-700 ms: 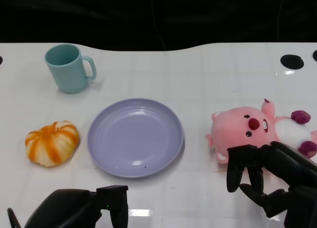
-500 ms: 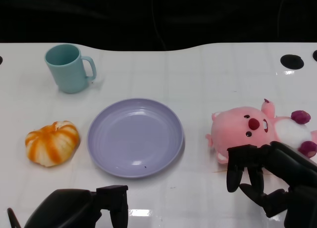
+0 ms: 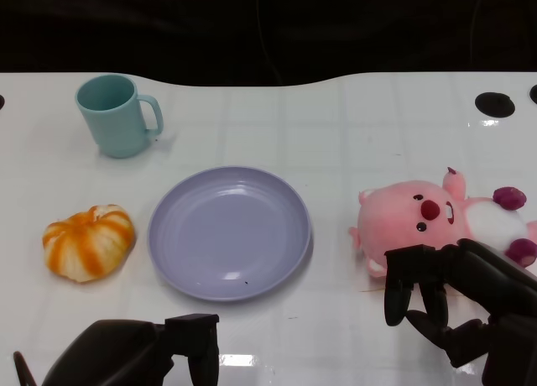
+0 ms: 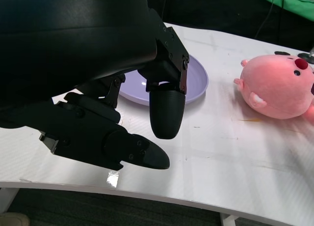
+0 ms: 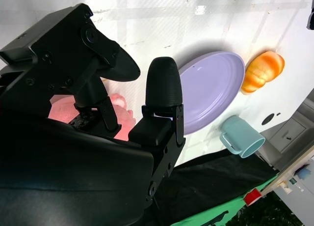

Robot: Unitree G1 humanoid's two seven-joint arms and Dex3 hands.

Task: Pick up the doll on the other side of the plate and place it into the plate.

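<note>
Pink plush doll [image 3: 424, 222] with a red nose is lying on its side on the white table [image 3: 352, 126], just right of the round lavender plate [image 3: 229, 232] and apart from it; the black right hand [image 3: 457, 306] is hovering at the doll's near edge, fingers spread and grasping nothing; the black left hand [image 3: 143, 352] is hovering low at the table's near edge, fingers apart and holding nothing; an orange striped pumpkin toy [image 3: 89, 241] and a teal mug [image 3: 117, 115] are sitting left of the plate.

Bare bench [image 3: 336, 235] strip between doll [image 3: 419, 222] and plate [image 3: 229, 232] gives right hand [image 3: 453, 306] open passage; mug [image 3: 117, 115] and pumpkin [image 3: 88, 242] sit well apart beyond the plate.
</note>
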